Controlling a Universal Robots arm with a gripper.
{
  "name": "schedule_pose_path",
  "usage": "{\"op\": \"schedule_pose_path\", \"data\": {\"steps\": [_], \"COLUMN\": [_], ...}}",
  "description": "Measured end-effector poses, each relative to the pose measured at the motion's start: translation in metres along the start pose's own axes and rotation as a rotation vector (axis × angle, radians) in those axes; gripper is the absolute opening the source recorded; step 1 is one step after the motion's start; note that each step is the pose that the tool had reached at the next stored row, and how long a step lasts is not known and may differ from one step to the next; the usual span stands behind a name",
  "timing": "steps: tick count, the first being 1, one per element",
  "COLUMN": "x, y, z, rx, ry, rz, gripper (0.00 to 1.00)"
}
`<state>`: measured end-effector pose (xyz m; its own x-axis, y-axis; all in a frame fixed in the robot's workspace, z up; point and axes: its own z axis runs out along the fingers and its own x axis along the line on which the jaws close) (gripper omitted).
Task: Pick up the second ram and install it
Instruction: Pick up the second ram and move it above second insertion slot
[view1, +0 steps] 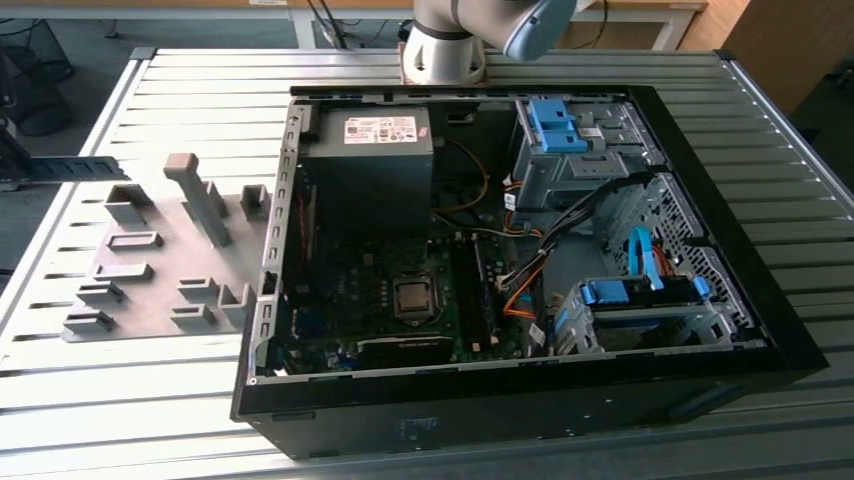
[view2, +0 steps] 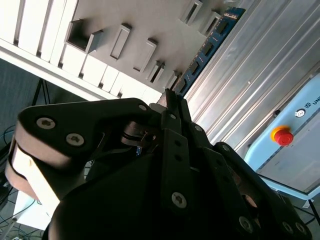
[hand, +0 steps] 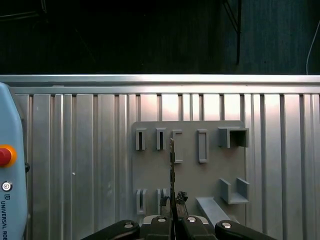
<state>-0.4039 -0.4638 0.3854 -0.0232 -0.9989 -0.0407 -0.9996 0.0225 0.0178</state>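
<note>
One ram stick (view2: 212, 42), a flat, thin blue board with a row of black chips, was clamped at one end between the black metal fingers (view2: 175, 145) of the gripper (hand: 172, 201) and projected straight out from the tips. It was held to the exterior view's left of the grey slotted plate (view1: 160, 285) on the ribbed metal table (view1: 134, 400), well apart from the open black computer case (view1: 787, 340). The arm's pale base (view1: 447, 50) stood upright at the case's far side.

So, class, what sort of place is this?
Probably a robotics lab: an open black computer case on a ribbed metal table, a grey plastic fixture plate, and a gripper holding a thin blue ram stick.
</note>
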Motion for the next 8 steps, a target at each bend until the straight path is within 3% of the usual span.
{"op": "schedule_pose_path", "data": {"steps": [8], "x": [-0.0004], "y": [0.0001], "z": [-0.0089], "rx": [-0.0001], "ry": [0.0001], "rz": [0.000], "gripper": [0.14]}}
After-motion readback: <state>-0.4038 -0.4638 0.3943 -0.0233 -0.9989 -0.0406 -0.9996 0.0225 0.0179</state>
